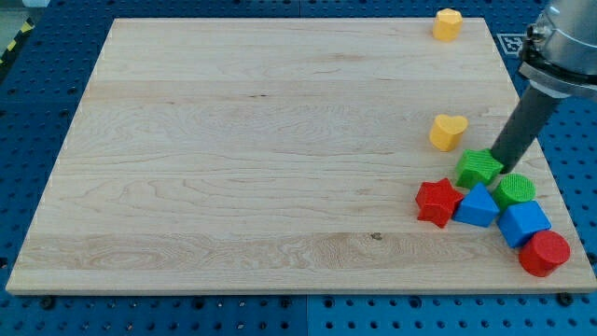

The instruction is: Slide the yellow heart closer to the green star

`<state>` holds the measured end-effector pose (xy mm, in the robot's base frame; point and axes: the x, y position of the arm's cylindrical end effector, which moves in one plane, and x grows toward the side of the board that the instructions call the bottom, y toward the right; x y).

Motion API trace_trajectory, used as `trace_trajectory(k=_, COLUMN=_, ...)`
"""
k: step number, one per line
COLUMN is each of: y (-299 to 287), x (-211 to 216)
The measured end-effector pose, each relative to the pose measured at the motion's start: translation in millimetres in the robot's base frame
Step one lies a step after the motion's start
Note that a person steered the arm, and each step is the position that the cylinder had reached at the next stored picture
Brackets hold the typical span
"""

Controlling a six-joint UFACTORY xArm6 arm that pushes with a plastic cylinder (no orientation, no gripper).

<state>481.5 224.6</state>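
The yellow heart (448, 132) lies on the wooden board (233, 159) at the view's right, a little above and left of the green star (478, 168), with a small gap between them. My tip (499, 164) comes down from the view's upper right and ends just right of the green star, touching or almost touching it, to the lower right of the heart.
A red star (438, 202), a blue triangle-like block (478, 206), a green cylinder (515, 189), a blue cube (523, 223) and a red cylinder (544, 253) cluster below the green star. A yellow hexagonal block (448, 24) sits at the board's top right edge.
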Motion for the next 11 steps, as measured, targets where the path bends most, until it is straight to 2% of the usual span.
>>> trace_trajectory(k=1, y=-22, x=4)
trace_trajectory(k=3, y=34, x=-2)
trace_trajectory(k=4, y=32, x=-46)
trace_trajectory(k=5, y=4, x=-63)
trace_trajectory(k=8, y=-70, x=-60)
trace_trajectory(k=9, y=-70, x=-33)
trace_trajectory(k=10, y=-72, x=-26)
trace_trajectory(k=11, y=-100, x=-78)
